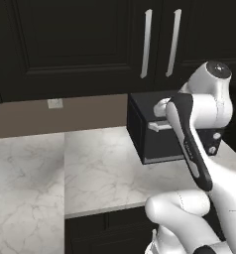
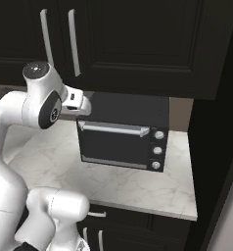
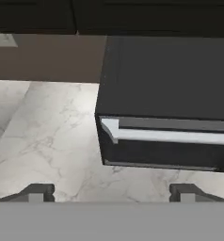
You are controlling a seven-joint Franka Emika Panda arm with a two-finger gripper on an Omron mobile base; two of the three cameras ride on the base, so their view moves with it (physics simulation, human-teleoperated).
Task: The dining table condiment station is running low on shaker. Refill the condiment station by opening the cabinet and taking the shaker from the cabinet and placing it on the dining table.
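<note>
Still at the first step: cabinet (image 2: 138,44) doors closed, so the shaker is presumably inside, can't tell. Hand (image 3: 111,192) wide open, holding nothing, hovering over the white marble tabletop (image 1: 90,163) facing the black oven (image 2: 123,137). Next: lift up to a silver bar handle (image 1: 146,43) and pull.
</note>
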